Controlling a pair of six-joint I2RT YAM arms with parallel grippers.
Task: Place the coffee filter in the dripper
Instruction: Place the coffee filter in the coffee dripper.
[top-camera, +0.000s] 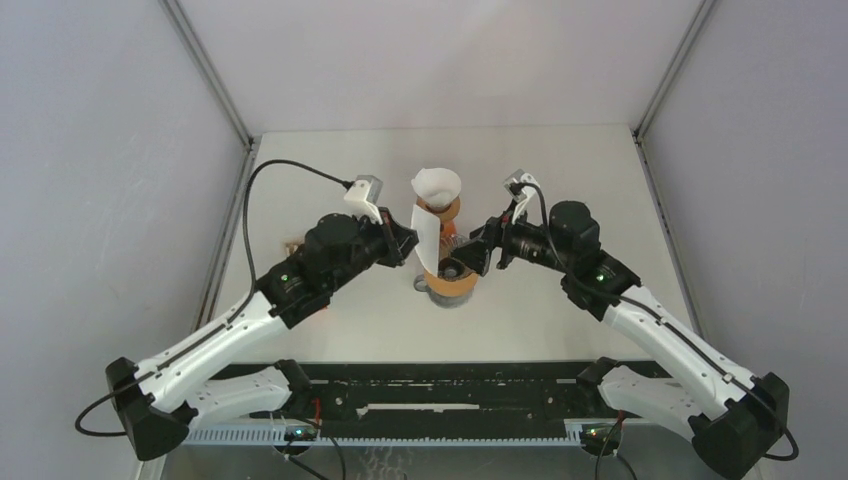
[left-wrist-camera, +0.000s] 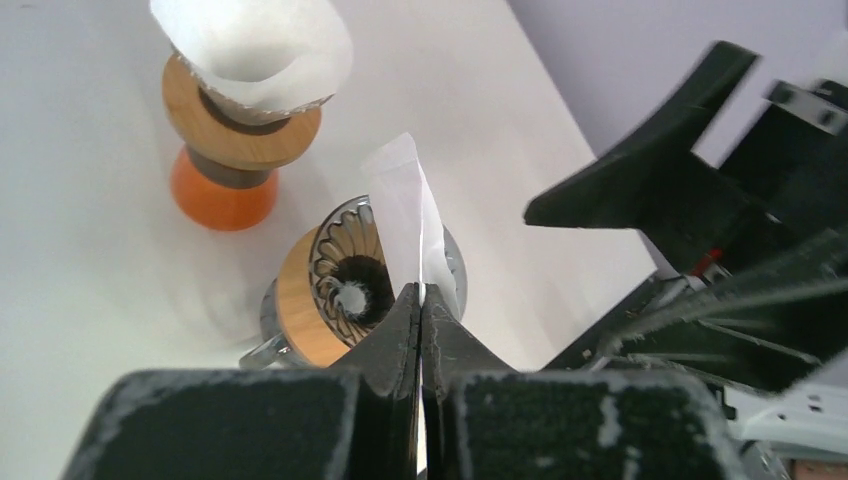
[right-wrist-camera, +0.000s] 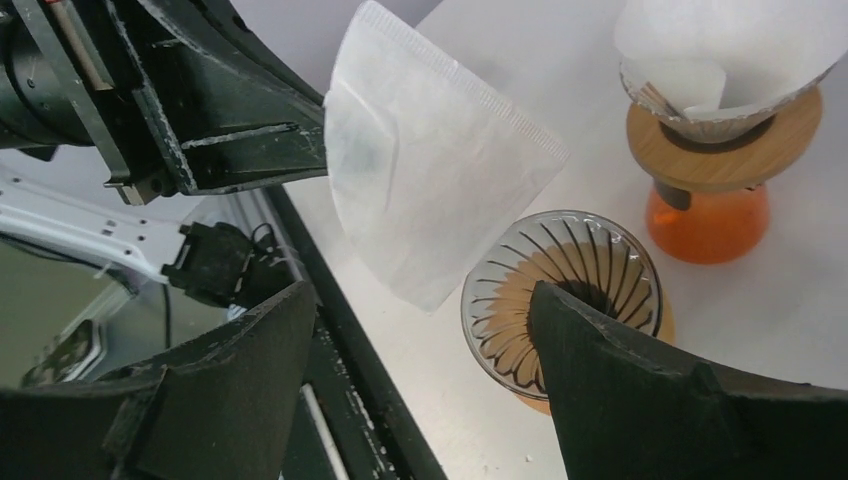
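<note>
Left tool (left-wrist-camera: 421, 297), pinched tight on the flat coffee filter (right-wrist-camera: 430, 180), should lower it point-first into the glass dripper (right-wrist-camera: 585, 265) while right tool (right-wrist-camera: 420, 295) stands spread apart.

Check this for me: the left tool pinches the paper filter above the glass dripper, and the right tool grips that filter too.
Wrong about the right tool: the right wrist view shows it open, with its fingers spread and not on the paper filter. The left tool does pinch the filter above the glass dripper.
</note>
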